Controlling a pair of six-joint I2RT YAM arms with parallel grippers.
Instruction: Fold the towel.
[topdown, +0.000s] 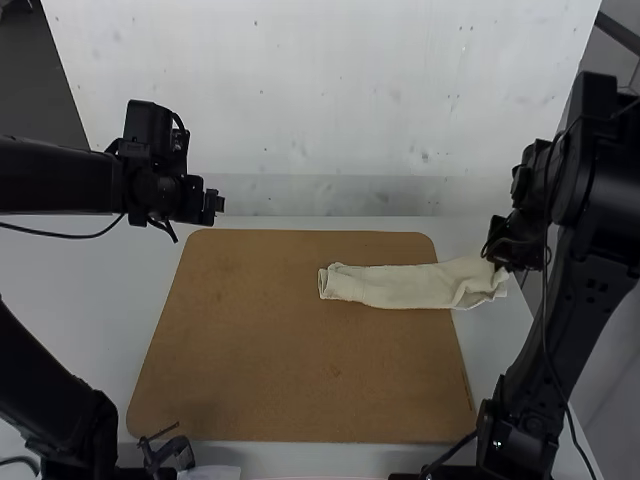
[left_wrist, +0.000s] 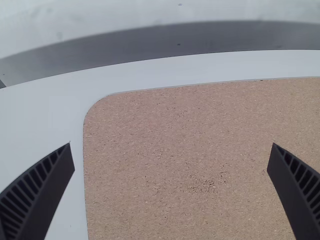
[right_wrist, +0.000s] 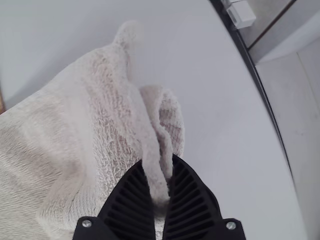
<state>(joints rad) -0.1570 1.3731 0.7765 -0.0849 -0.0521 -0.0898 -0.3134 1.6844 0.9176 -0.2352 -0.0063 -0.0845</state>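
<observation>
The cream towel (topdown: 400, 286) lies as a long narrow strip across the right part of the brown board, its right end bunched past the board's edge. At that end is my right gripper (topdown: 500, 262). In the right wrist view the right gripper (right_wrist: 161, 195) is shut on a bunched edge of the towel (right_wrist: 75, 145), with a fold pinched between its black fingers. My left gripper (topdown: 214, 203) hangs near the board's far left corner, apart from the towel; in the left wrist view the left gripper (left_wrist: 171, 162) is wide open with nothing between its fingers.
The brown board (topdown: 290, 380) covers most of the white table (topdown: 80, 270). A pale wall rises behind the far edge. At the near left edge lies a small dark object (topdown: 170, 452). In the right wrist view the table's dark edge runs beside the right gripper.
</observation>
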